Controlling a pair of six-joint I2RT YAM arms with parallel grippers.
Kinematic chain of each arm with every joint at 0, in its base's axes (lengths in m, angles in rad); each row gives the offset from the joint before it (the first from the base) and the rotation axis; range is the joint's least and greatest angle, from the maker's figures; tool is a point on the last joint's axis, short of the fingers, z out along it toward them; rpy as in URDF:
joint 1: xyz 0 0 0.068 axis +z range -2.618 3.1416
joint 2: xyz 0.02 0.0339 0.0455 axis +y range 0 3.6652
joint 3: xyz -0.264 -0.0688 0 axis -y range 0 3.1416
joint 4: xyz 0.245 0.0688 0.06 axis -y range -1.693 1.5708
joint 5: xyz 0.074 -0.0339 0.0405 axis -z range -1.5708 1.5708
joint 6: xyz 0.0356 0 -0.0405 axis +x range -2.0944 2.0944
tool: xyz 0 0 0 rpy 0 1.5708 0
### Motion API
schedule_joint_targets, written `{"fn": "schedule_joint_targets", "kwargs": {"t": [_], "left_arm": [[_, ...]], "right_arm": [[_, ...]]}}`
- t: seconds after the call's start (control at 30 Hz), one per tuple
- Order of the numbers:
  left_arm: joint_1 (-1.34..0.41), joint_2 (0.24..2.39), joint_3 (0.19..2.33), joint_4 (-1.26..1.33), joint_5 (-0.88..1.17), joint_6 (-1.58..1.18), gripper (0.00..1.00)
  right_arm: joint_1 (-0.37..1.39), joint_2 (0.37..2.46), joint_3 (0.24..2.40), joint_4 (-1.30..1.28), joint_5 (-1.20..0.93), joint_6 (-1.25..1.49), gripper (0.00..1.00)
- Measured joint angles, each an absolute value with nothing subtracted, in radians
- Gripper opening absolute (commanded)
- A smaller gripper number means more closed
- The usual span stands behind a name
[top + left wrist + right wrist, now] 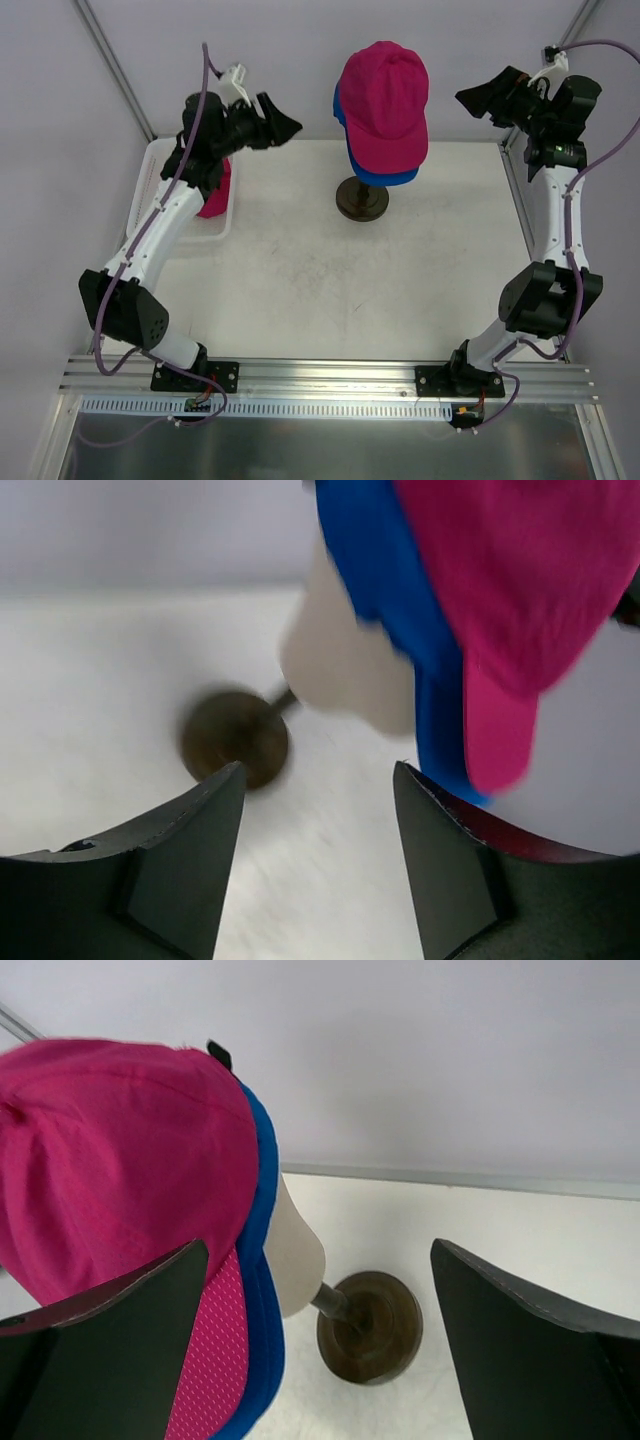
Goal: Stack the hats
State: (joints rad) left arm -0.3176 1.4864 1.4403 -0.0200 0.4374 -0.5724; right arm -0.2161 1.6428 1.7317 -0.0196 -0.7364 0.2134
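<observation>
A magenta pink hat [385, 95] sits on top of a royal blue hat [385, 177], both on the cream mannequin head over its dark stand [362, 199]. The pair shows in the left wrist view as pink [520, 570] over blue [370, 550], and in the right wrist view as pink [110, 1150] over blue [262, 1190]. A second pink hat [217, 192] lies in the white basket [160, 160], partly hidden by my left arm. My left gripper [283, 127] is open and empty, left of the stacked hats. My right gripper [480, 103] is open and empty, right of them.
The mannequin head [345, 665] and the stand's round base [235, 738] show between the left fingers; the head [298, 1255] and base [370, 1328] show in the right wrist view too. The basket stands at the table's left edge. Metal frame posts run up at both back corners.
</observation>
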Motion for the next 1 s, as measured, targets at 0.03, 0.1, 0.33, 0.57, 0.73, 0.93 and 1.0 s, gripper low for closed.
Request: {"fn": "schedule_joint_targets", "kwargs": {"t": [0.03, 0.1, 0.33, 0.57, 0.73, 0.93, 1.0], "left_arm": [[-0.303, 1.516, 1.521, -0.024, 0.402, -0.507, 0.59], [-0.297, 1.571, 1.647, -0.012, 0.358, -0.424, 0.58], [-0.338, 1.919, 2.129, 0.018, 0.247, -0.244, 0.56], [-0.383, 2.216, 2.355, -0.001, 0.228, -0.139, 0.56], [-0.414, 2.222, 2.27, -0.01, 0.25, -0.093, 0.57], [-0.455, 2.037, 1.968, 0.062, 0.254, -0.018, 0.58], [-0.466, 1.983, 1.919, 0.076, 0.254, 0.007, 0.59]], "right_arm": [[-0.216, 1.639, 1.731, -0.049, -0.736, 0.191, 0.99], [-0.216, 1.628, 1.725, -0.089, -0.731, 0.154, 1.0], [-0.216, 1.525, 1.654, -0.192, -0.718, 0.035, 1.0], [-0.216, 1.395, 1.573, -0.246, -0.801, -0.038, 1.0], [-0.215, 1.328, 1.511, -0.272, -0.886, -0.054, 1.0], [-0.214, 1.29, 1.441, -0.299, -0.918, -0.072, 1.0], [-0.214, 1.293, 1.436, -0.305, -0.916, -0.072, 1.0]]}}
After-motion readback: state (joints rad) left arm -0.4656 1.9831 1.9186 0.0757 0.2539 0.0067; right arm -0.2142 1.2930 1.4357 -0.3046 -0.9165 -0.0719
